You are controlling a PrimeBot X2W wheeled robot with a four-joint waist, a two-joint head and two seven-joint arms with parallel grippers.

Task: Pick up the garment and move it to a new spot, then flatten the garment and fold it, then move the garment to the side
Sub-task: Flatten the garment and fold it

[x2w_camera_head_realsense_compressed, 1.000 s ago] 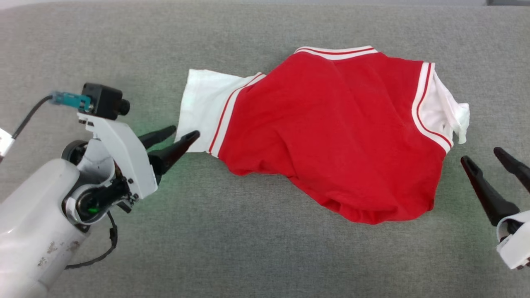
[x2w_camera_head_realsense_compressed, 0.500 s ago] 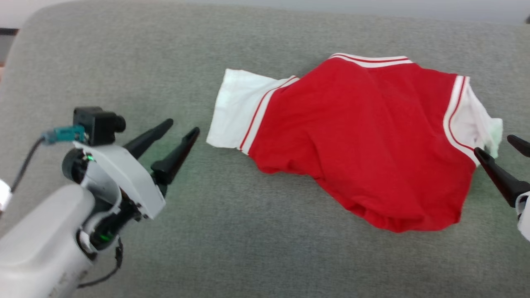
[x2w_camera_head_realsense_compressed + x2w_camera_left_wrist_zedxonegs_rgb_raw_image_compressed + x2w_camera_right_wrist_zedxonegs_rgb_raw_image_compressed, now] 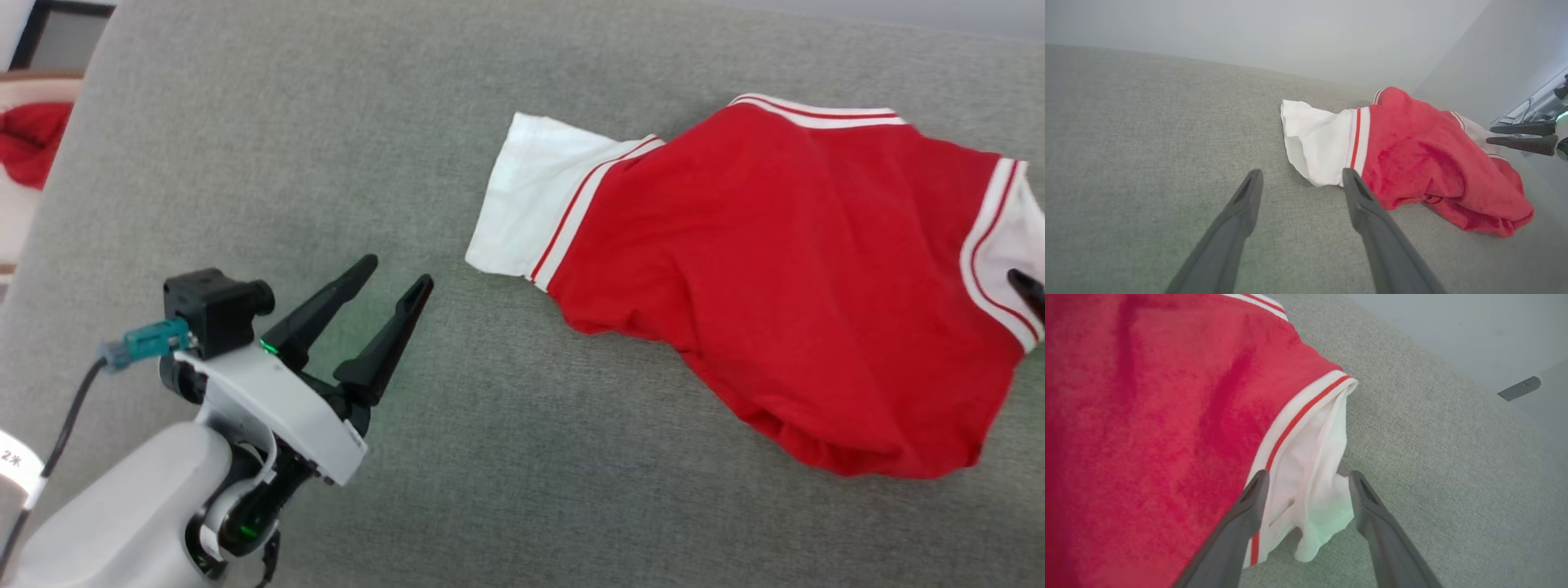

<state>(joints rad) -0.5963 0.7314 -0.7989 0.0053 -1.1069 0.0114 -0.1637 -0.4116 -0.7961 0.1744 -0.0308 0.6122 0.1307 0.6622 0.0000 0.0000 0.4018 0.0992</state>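
Left claw [image 3: 397, 273] hangs spread over the grey cushion [image 3: 245, 163], shirt [image 3: 775, 269] at its two o'clock. Right claw [image 3: 1308, 475], also spread, has a white sleeve [image 3: 1310, 449] between its fingers.

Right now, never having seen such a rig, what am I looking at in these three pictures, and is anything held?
A two-armed robot; each arm ends in a two-fingered pincer. One picture looks down from its head; the other two look along each pincer's fingers from the wrists. On the grey fabric surface lies a crumpled red garment with white sleeves. The left pincer is open, short of one sleeve. The right pincer is open, fingers either side of the other sleeve. Nothing is held.
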